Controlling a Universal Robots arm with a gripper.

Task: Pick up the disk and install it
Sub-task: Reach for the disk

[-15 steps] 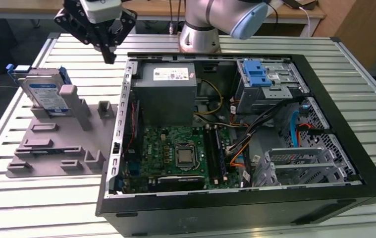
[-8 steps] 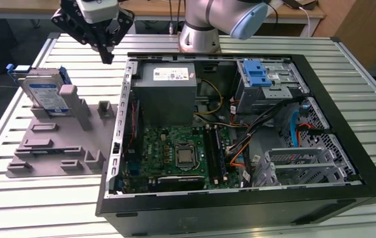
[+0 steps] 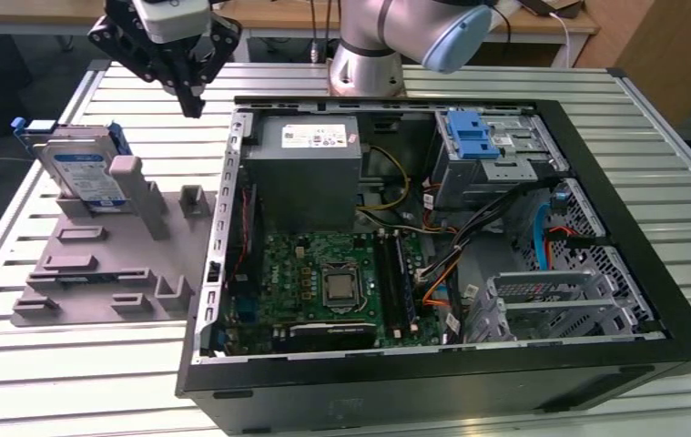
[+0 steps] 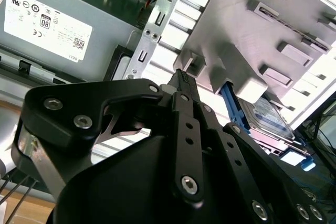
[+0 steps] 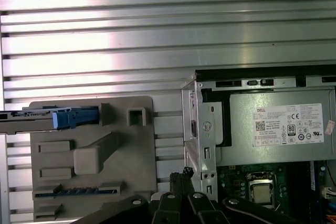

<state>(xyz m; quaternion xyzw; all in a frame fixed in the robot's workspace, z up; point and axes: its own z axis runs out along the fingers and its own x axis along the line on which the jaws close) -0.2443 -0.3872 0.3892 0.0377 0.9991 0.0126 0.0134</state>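
- The gripper (image 3: 192, 107) hangs over the slatted table (image 3: 66, 382), in the gap between the grey stand (image 3: 102, 264) and the open case (image 3: 442, 391). It is beside the case's far corner on the exterior view's left.
- Its black fingers are drawn together to a point, with nothing between them. Both wrist views show the same (image 4: 182, 77) (image 5: 185, 172).
- The disk (image 3: 87, 173) stands on edge in a slot at the far end of the stand, well apart from the gripper. It is towards the exterior view's left, with its blue-and-white label facing the camera.
- A grey post (image 3: 124, 182) of the stand rises just in front of the disk and covers part of its label. Blue carrier plastic shows along the disk's top edge.
- In the first wrist view the disk (image 5: 31, 120) is seen edge-on at the stand's (image 5: 131, 145) rim. In the second wrist view its label (image 4: 268, 116) shows past the stand (image 4: 262, 30).
- Inside the case, the power supply (image 3: 309, 173) sits nearest the gripper and shows in both wrist views (image 4: 52, 30) (image 5: 283, 129).
- The drive cage (image 3: 491, 155) with its blue latch sits in the far corner towards the exterior view's right.
- Loose cables (image 3: 442, 246) run between the cage and the green board (image 3: 320, 282).
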